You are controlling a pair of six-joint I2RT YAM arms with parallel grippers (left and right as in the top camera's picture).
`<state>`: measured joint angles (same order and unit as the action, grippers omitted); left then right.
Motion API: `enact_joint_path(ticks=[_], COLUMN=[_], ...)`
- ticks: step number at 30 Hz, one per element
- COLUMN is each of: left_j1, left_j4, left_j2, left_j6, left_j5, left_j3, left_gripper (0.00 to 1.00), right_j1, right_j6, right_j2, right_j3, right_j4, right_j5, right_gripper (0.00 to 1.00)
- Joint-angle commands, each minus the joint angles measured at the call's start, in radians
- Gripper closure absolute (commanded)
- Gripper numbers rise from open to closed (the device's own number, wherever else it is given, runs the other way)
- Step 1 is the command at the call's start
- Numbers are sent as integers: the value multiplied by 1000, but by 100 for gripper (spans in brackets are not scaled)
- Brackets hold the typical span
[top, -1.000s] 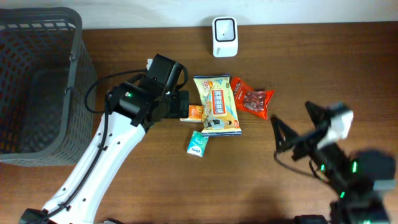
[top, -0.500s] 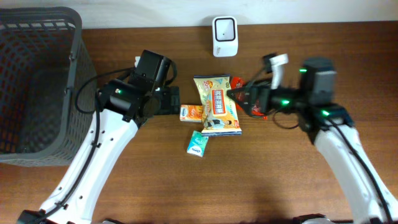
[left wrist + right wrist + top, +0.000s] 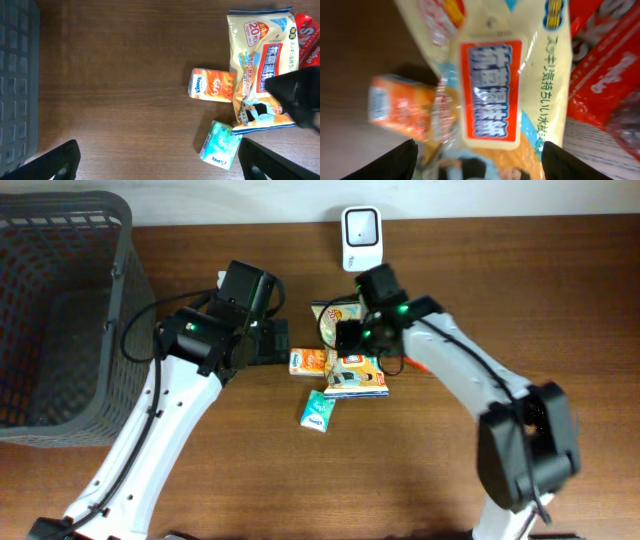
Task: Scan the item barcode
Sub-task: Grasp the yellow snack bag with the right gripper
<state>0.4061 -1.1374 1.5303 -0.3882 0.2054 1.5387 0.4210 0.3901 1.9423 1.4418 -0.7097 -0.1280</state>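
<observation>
Your yellow pack [image 3: 260, 65] lies flat on the table, not yet lifted, so the whole scan is left to do. Your right gripper [image 3: 479, 144] hangs over it, jaws wide on both sides. The left gripper [image 3: 160, 141] is wide and empty. Close against the pack lie 1 orange tissue box [image 3: 212, 85], 1 green one [image 3: 218, 145] and 1 red bag [image 3: 307, 40], which the jaws could catch. The scanner [image 3: 360, 225] stands near, beyond the pack.

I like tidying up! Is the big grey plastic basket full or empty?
Empty, as far as shows: the dark grey mesh basket has only bare floor inside; its left edge is cropped.
</observation>
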Motion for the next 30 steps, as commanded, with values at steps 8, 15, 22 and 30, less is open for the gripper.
enact_joint_path(ticks=[8,15,22,30], left_j1=[-3,-3,-3,-3], left_j4=[0,0,-2,-1], left_j2=[-8,-8,-8,-8], left_j6=[0,0,0,0], left_j5=[3,3,0,0], left_j3=[1,1,1,1], left_gripper=[1,1,1,1], right_j1=[21,57,64,64], right_j6=[31,31,38,37], right_j2=[111,142,144,118], right_j3=[11,11,1,85], right_j4=[34,55,59,-10], right_j5=[143,145,196,185], right_gripper=[24,37,44,3])
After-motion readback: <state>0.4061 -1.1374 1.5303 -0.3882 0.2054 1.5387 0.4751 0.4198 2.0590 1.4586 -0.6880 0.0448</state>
